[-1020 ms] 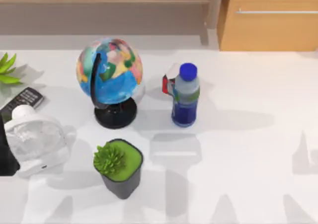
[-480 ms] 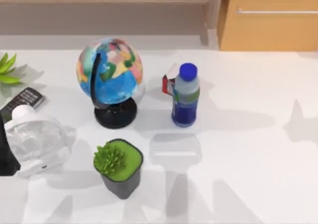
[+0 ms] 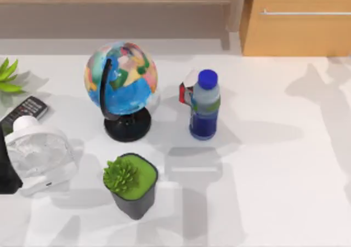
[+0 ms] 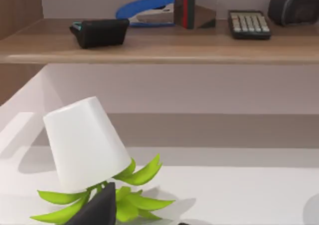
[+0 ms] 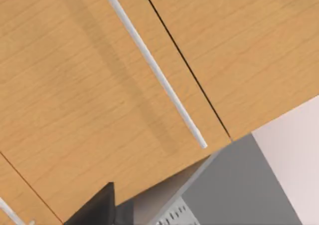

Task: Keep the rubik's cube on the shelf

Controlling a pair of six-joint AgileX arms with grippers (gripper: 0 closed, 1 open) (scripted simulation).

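The rubik's cube is partly in view behind the blue-capped bottle. The shelf (image 3: pixel 115 1) is a long wooden ledge along the back of the table, with a wooden post (image 3: pixel 236 11) at its right end. In the left wrist view the shelf (image 4: pixel 159 48) carries several small items. A dark piece of my left gripper (image 4: pixel 97 210) pokes in near a white-potted plant (image 4: pixel 84 142). A dark piece of my right gripper (image 5: pixel 94 210) sits close in front of the wooden drawer (image 5: pixel 124 85) with its metal handle.
On the table stand a globe (image 3: pixel 120 80), a blue-capped bottle (image 3: pixel 205 104) with the rubik's cube behind it, a dark-potted plant (image 3: pixel 130 182), a white fan (image 3: pixel 38 154) and a remote (image 3: pixel 24 111). The shelf holds a stapler (image 4: pixel 144 10), a calculator (image 4: pixel 249 24) and a red-and-black box (image 4: pixel 194 9).
The arm shadow on the table's right side has slid back toward the drawer. Nothing standing on the table has shifted.
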